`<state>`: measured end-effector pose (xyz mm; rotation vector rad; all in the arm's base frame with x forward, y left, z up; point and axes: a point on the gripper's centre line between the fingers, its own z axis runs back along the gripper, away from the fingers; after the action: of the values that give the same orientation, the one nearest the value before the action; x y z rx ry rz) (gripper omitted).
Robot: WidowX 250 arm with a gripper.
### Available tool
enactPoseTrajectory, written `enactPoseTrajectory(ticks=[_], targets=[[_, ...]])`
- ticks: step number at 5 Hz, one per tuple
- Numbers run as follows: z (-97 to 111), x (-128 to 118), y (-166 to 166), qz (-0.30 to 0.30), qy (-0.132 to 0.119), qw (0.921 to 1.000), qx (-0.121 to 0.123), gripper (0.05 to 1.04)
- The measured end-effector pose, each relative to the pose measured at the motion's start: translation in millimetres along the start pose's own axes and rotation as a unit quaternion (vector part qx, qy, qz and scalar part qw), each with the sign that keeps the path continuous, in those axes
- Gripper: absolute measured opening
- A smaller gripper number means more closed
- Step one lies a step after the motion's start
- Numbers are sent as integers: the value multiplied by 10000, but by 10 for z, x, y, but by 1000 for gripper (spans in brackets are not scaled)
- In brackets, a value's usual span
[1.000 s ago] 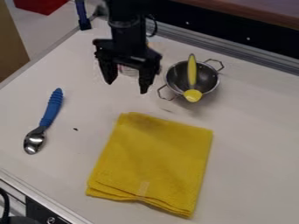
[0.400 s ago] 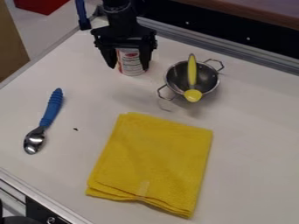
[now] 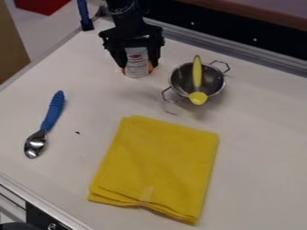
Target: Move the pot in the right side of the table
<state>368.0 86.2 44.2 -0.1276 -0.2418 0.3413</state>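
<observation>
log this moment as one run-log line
gripper: open, by can | pot: ungrasped, yellow utensil resting in it | folded yellow cloth, blue-handled spoon: on table

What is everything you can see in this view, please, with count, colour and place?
Pot: one, silver, right of the gripper
Utensil: one, mostly yellow, across the pot
Can: one, white and red, between the gripper's fingers in this view
Cloth: one, yellow, folded, lower centre
Spoon: one, blue handle, silver bowl, left
Speck: one, dark, right of spoon
Table: one, white, under these
Red object: one, upper left
Brown panel: one, left edge
Gripper: one, black, upper centre-left
</observation>
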Motion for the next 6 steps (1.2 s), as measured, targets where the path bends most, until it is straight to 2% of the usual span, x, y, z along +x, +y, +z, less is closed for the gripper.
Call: enactPoseTrajectory(ticks=[1, 2, 3, 4, 5, 6], targets=[[-208, -16, -58, -10, 58, 10000, -28, 996], [-255, 30, -178, -39, -46, 10000, -12, 996], [-395, 8, -289, -43, 30, 10000, 12, 996], [-395, 25, -358, 3, -26, 10000, -29, 996], [-533, 5, -380, -30, 67, 10000, 62, 996], [-575, -4, -391, -58, 62, 9999, 113, 996]])
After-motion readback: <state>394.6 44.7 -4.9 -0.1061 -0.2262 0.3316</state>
